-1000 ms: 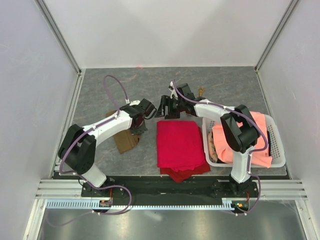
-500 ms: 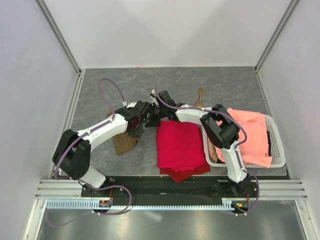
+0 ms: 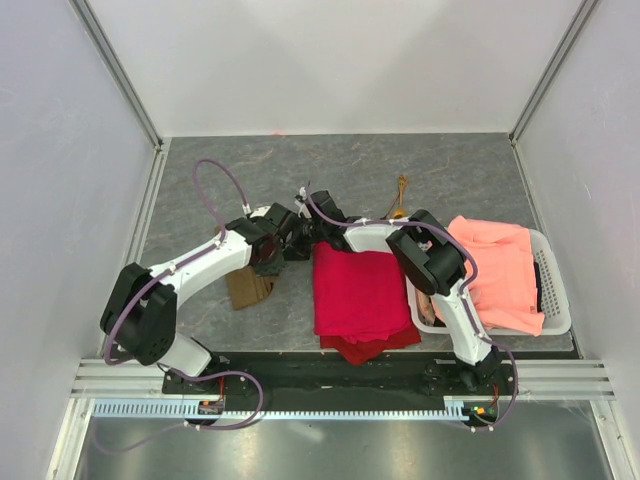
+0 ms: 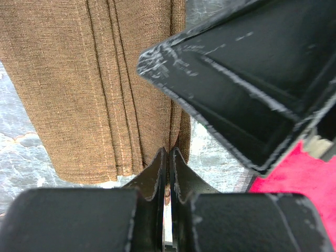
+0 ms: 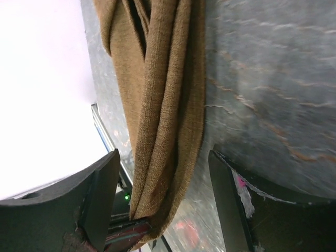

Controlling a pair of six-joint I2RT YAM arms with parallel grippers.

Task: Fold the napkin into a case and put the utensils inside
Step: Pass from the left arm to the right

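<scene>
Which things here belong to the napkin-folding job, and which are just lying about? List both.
Job in hand:
olive-brown napkin, pinched by the shut left gripper
gold utensils
right gripper, open

Lying about:
red cloth
salmon-orange cloth
white basket

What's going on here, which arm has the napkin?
The left gripper is shut on an edge of the napkin, which lies folded on the table. The right gripper is open right beside it, with the fabric between its fingers, not closed. The utensils lie untouched at the far side of the table. A red cloth and a basket holding a salmon cloth sit aside.
</scene>
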